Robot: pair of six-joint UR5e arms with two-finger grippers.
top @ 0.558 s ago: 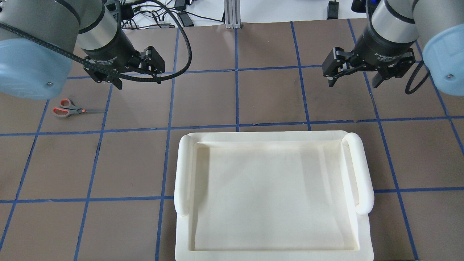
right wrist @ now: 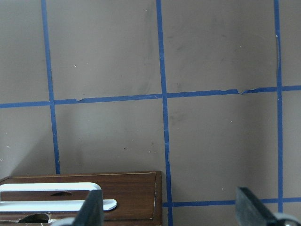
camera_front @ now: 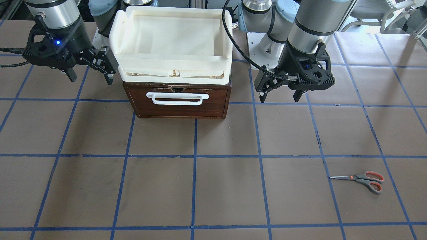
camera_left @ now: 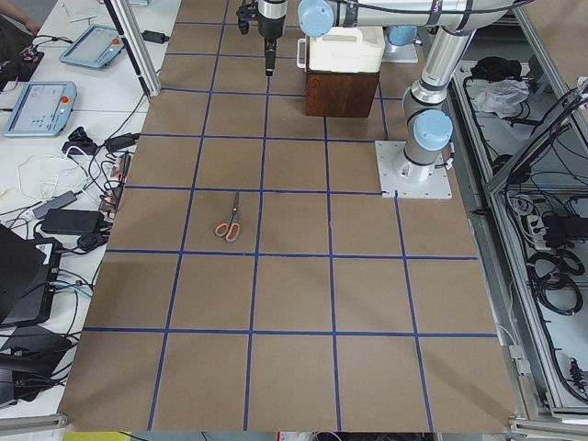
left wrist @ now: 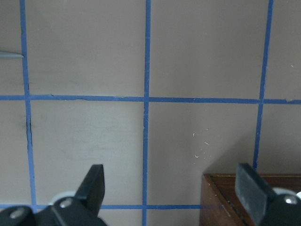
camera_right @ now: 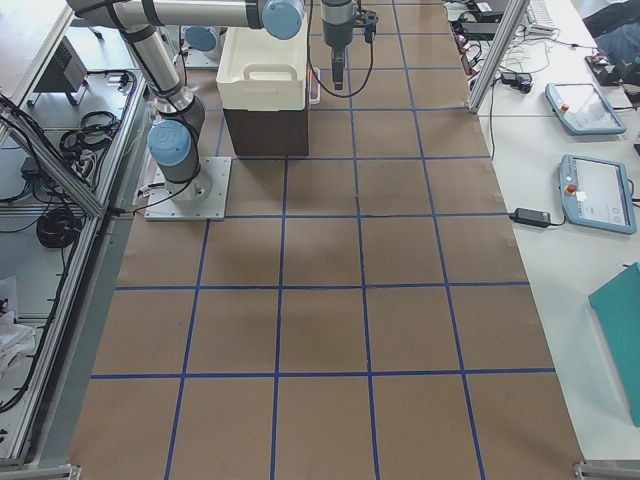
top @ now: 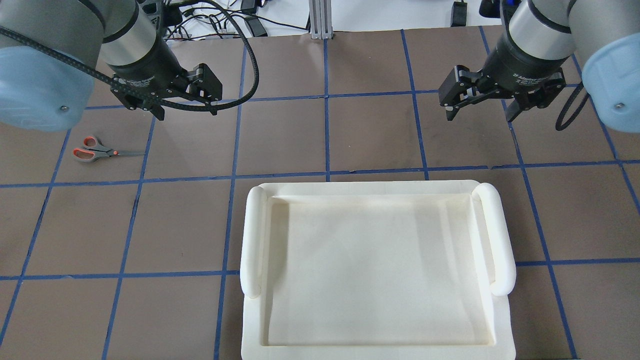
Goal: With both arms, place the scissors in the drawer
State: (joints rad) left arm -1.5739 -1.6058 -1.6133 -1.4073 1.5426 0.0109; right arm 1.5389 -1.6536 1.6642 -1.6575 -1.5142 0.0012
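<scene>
Nothing done yet: scissors (camera_front: 362, 179) lie untouched, well clear of the left gripper (camera_front: 279, 97), fingers spread; drawer (camera_front: 186, 110) closed beside the right gripper (camera_front: 90, 79), fingers also spread.

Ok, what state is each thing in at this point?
Small grey-handled scissors with orange-red loop lining: blades closed, flat on the table.
Dark brown wooden drawer with white bar handle: shut.
Cream-white plastic tray: sitting atop the drawer's cabinet.
Left gripper: open, empty.
Right gripper: open, empty.
</scene>
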